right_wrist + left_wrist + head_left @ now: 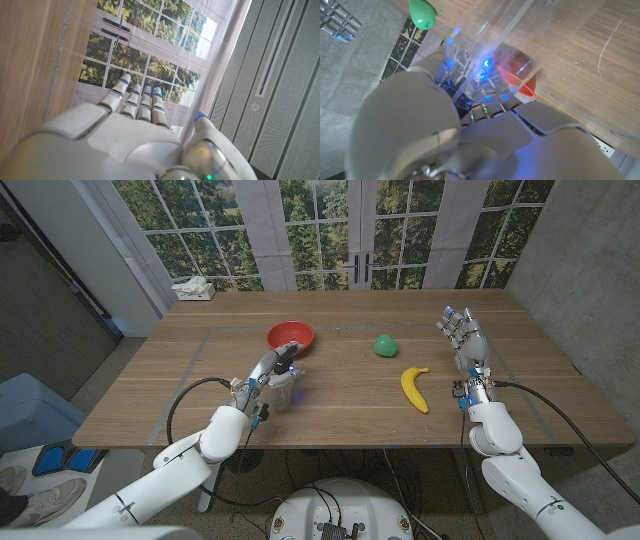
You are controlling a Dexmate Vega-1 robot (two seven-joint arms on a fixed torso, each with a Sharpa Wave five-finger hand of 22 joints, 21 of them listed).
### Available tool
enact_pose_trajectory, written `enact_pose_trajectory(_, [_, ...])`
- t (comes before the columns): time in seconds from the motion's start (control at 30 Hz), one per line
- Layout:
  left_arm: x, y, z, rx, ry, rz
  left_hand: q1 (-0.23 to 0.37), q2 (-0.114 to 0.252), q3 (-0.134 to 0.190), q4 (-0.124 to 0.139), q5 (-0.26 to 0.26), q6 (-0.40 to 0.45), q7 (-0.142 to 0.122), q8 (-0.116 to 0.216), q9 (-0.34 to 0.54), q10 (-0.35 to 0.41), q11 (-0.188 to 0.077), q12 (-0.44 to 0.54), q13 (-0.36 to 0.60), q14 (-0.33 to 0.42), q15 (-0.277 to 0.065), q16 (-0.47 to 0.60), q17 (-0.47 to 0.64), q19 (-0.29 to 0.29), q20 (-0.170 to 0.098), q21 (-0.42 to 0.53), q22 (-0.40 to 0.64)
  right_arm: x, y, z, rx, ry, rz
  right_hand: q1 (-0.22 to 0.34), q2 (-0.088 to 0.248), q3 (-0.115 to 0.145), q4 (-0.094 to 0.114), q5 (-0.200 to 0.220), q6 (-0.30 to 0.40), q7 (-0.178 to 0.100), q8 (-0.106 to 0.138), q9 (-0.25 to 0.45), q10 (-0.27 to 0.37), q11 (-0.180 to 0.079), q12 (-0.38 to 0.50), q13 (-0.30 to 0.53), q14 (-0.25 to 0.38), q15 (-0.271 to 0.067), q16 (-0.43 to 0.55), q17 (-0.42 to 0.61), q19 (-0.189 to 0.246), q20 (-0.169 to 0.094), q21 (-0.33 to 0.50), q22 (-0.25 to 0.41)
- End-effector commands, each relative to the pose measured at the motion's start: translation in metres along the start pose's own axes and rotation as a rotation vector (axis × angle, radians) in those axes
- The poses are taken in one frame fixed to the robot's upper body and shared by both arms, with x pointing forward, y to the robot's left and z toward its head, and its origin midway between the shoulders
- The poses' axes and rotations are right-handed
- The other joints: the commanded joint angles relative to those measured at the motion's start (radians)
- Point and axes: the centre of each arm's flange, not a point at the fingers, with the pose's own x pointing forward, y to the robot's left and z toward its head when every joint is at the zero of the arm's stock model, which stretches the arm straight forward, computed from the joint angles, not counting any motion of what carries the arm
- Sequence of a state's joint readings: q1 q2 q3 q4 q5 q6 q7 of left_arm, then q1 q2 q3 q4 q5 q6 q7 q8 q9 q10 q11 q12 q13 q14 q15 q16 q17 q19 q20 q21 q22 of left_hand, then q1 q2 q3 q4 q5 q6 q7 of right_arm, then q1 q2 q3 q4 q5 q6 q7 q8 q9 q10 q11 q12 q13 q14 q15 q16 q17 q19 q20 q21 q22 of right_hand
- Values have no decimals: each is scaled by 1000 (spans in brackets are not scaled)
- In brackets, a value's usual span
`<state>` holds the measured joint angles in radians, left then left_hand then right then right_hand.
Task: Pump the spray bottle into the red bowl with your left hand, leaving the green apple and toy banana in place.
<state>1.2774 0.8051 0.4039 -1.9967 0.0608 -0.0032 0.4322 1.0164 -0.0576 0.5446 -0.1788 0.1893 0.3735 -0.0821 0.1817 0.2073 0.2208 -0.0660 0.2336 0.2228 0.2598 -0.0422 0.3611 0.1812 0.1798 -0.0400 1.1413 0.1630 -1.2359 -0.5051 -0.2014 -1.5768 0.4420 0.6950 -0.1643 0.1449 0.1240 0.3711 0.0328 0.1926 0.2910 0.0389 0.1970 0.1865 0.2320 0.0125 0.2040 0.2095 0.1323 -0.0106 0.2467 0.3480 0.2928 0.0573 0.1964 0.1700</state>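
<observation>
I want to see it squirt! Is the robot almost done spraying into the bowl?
Partway. The left robot hand already grips the clear spray bottle just in front of the red bowl. No spray is visible, so pumping looks left. The green apple and toy banana sit untouched; the right robot hand holds nothing.

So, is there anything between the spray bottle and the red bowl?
Nothing visible. The left hand holds the spray bottle just in front of the red bowl; the apple and banana lie off to the side.
</observation>
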Motion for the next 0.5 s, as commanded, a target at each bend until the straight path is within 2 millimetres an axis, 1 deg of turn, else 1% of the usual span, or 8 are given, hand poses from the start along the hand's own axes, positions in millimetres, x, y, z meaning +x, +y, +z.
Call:
enact_pose_trajectory(0.03, [-16, 3, -1, 67, 21, 17, -21, -34, -53, 12, 8, -69, 2, 6, 6, -30, -23, -15, -3, -22, -99, -26, 1, -20, -9, -32, 4, 1, 0, 2, -7, 0, 5, 0, 21, -1, -3, 1, 2, 2, 2, 2, 3, 0, 1, 1, 4, 11, 0, 1, 7, -1, 0, 4])
enact_pose_trajectory(0.1, [-17, 4, -2, 68, 21, 20, -33, -40, -77, 15, 8, -128, 11, 3, 8, -53, -16, -23, -3, -44, -86, -44, 1, -40, -3, -53, 5, 1, 0, 2, -7, 0, 3, 0, 20, -1, -3, 1, 2, 2, 2, 2, 3, 1, 1, 1, 3, 10, 0, 1, 6, -1, 0, 4])
enact_pose_trajectory(0.13, [-18, 4, -2, 73, 23, 25, -44, -41, -92, 19, 7, -175, 21, 0, 9, -72, -13, -28, -2, -56, -82, -56, 2, -42, -2, -65, 5, 1, 1, 3, -9, -1, 6, 0, 20, -1, -3, 1, 2, 2, 2, 2, 3, 0, 0, 1, 3, 10, 0, 1, 6, -1, 0, 4])
enact_pose_trajectory(0.23, [-19, 6, -3, 71, 21, 34, -60, -39, -112, 23, 6, -234, 33, 1, 10, -97, -7, -33, -2, -70, -75, -71, 2, -60, 0, -87, 5, 2, 1, 4, -11, -2, 7, -1, 20, -2, -3, 1, 2, 3, 2, 2, 3, -1, 0, 1, 3, 10, 0, 1, 7, -1, 0, 4])
enact_pose_trajectory(0.27, [-19, 6, -3, 76, 20, 39, -70, -40, -125, 25, 4, -264, 41, 3, 9, -118, 6, -37, -2, -81, -67, -82, 2, -70, 2, -100, 5, 3, 1, 4, -13, -3, 8, -1, 20, -2, -3, 1, 2, 3, 2, 2, 3, 0, 0, 1, 3, 11, 0, 1, 7, -1, 0, 4])
enact_pose_trajectory(0.33, [-20, 7, -3, 76, 19, 42, -79, -41, -135, 26, 2, -298, 49, 1, 9, -138, 13, -41, -1, -92, -65, -91, 2, -75, -1, -111, 5, 4, 1, 5, -17, -6, 7, -1, 19, -2, -4, 1, 1, 2, 1, 2, 3, -1, 0, 1, 3, 11, 0, 1, 7, 0, 0, 4])
enact_pose_trajectory(0.4, [-21, 6, -3, 75, 15, 49, -82, -42, -139, 26, 1, -307, 53, 2, 9, -142, 14, -41, -1, -96, -65, -94, 2, -76, -3, -115, 5, 4, 2, 6, -16, -9, 10, -1, 19, -2, -4, 1, 1, 2, 1, 2, 2, -2, 0, 1, 3, 10, 0, 1, 7, 0, 0, 4])
enact_pose_trajectory(0.5, [-21, 7, -3, 74, 17, 50, -87, -37, -151, 25, -1, -361, 52, 3, 7, -187, 24, -47, -2, -115, -66, -111, 3, -83, -7, -135, 6, 6, 3, 7, -19, -8, 14, 0, 19, -2, -5, 1, 1, 3, 1, 2, 3, -2, 0, 1, 3, 11, 0, 0, 7, 0, 0, 4])
